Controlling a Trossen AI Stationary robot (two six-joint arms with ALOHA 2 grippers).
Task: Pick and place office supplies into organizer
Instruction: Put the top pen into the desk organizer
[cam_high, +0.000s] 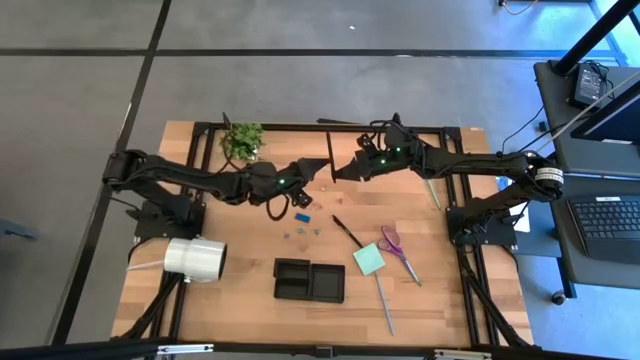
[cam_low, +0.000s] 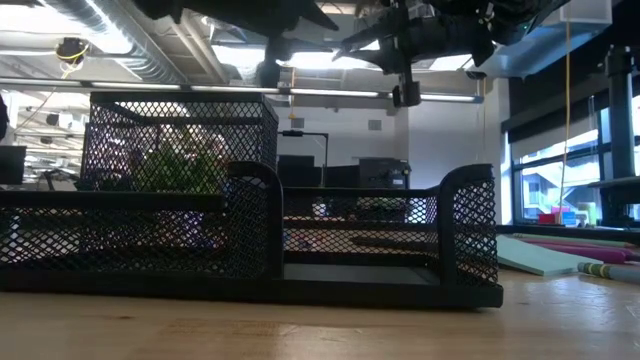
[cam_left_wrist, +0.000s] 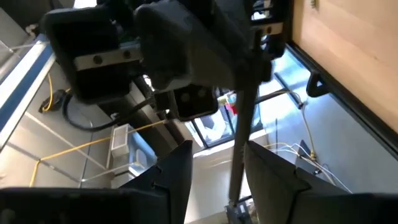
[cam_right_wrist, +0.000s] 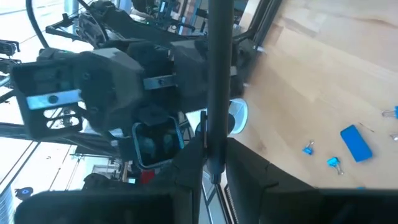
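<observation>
Three-compartment black mesh organizer (cam_high: 309, 280) sits near sticky-note pad (cam_high: 368, 260).

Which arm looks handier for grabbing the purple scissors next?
Right, probably. The purple scissors lie on the table's right half, nearer the right gripper than the left gripper. But it must first release the thin dark stick between its fingers.

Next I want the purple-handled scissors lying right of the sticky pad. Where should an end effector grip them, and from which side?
Grip the purple-handled scissors across the narrow stretch just below the finger loops, coming straight down from above. They lie flat on the wooden table, slanting with loops toward the far edge, so close the fingers across that slant. The pale green square sticky-note pad sits close beside them, so keep that finger clear of it.
</observation>
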